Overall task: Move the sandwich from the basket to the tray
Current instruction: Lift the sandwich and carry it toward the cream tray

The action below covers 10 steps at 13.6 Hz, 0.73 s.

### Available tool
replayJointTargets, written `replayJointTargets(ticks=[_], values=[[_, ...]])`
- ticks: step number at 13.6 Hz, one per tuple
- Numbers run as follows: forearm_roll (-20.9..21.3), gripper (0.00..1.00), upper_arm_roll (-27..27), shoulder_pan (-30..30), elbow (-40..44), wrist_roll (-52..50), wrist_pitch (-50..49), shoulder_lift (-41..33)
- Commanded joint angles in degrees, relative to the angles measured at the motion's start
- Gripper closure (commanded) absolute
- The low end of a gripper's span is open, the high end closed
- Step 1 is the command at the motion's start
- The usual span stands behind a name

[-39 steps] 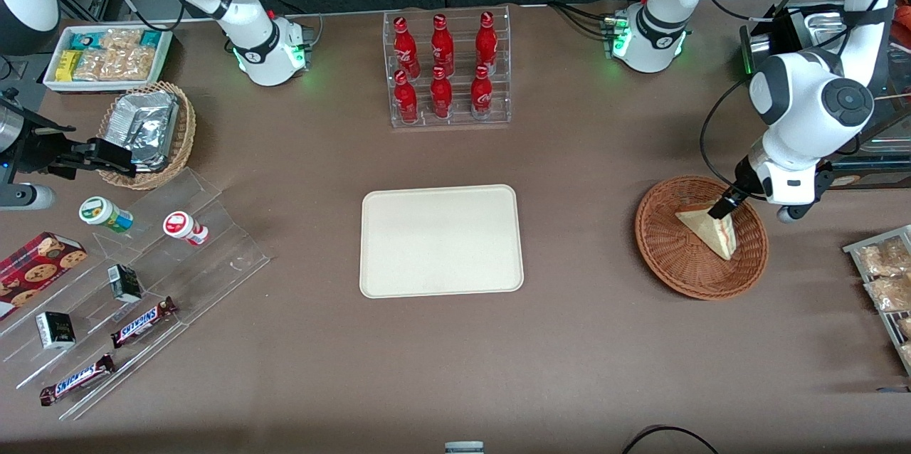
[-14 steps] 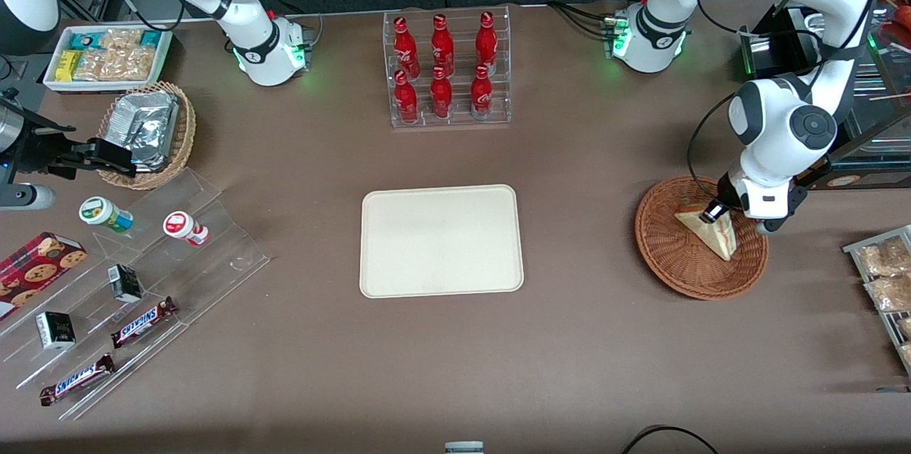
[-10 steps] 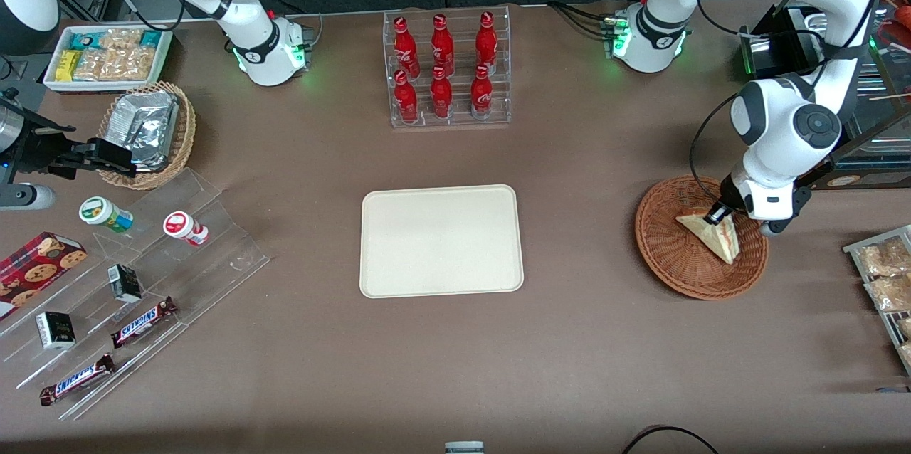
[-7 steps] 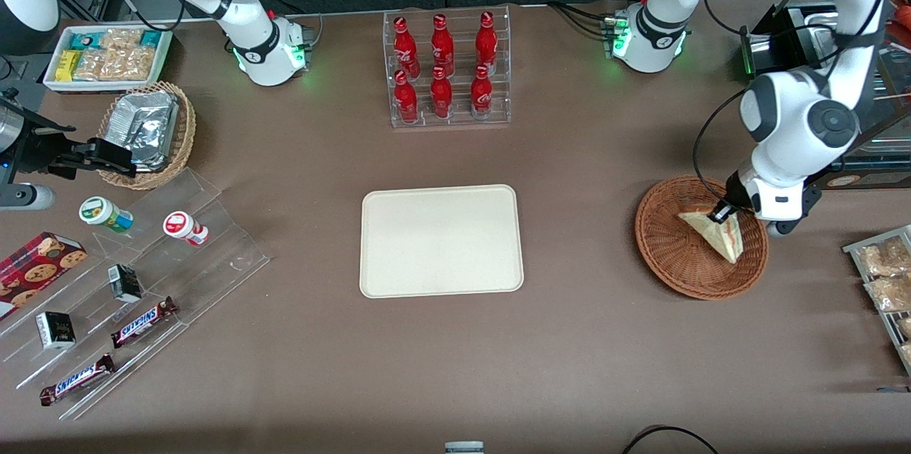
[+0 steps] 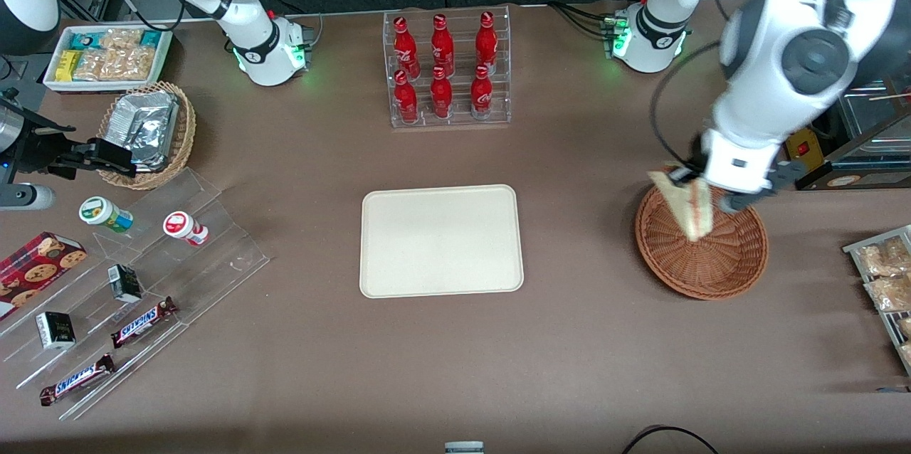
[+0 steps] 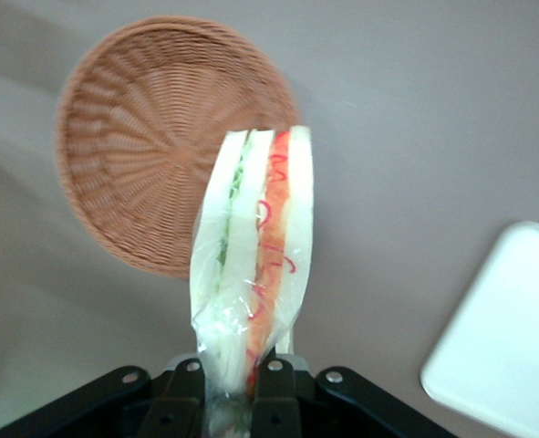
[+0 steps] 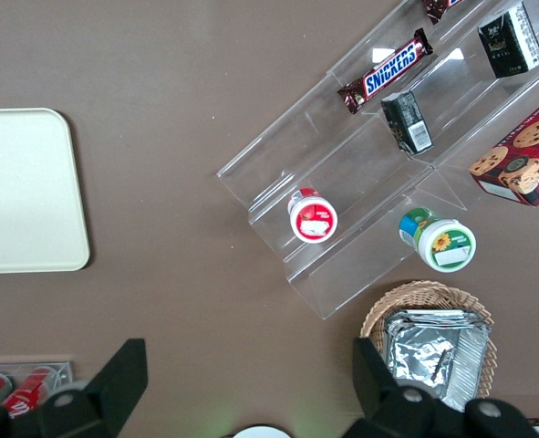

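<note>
My left gripper [image 5: 692, 182] is shut on the sandwich [image 5: 685, 206], a plastic-wrapped white wedge with a red-orange stripe, and holds it in the air above the basket [image 5: 719, 262]. The round reddish-brown wicker basket has nothing in it. In the left wrist view the sandwich [image 6: 255, 265] hangs from my gripper [image 6: 234, 401], pinched at one end, with the basket [image 6: 150, 196] below and a corner of the tray [image 6: 506, 351] beside it. The flat cream tray [image 5: 441, 240] lies bare at the table's middle, toward the parked arm's end from the basket.
A clear rack of red bottles [image 5: 447, 70] stands farther from the front camera than the tray. Snack packets [image 5: 882, 283] lie at the working arm's end. A clear stepped display [image 5: 135, 283], a tan basket of foil packets [image 5: 146, 130] and a white snack box [image 5: 107, 55] sit toward the parked arm's end.
My gripper went from resting on the sandwich in the basket to lifting it clear. The sandwich now hangs above the basket's edge nearest the tray, and the arm has risen.
</note>
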Motion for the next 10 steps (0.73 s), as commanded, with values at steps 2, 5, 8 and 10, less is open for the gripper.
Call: replayJointTargets(ticks=[2, 5, 8, 10], values=[[0.7, 0.85, -10.0, 0.3, 8.0, -0.7, -1.4, 7.0], [1.1, 0.85, -16.8, 0.3, 11.9, -0.2, -0.6, 12.1], [1.4, 0.85, -21.1, 0.2, 13.2, -0.6, 2.6, 16.7], [4.1, 0.85, -22.4, -3.2, 14.0, -2.2, 3.7, 19.7]])
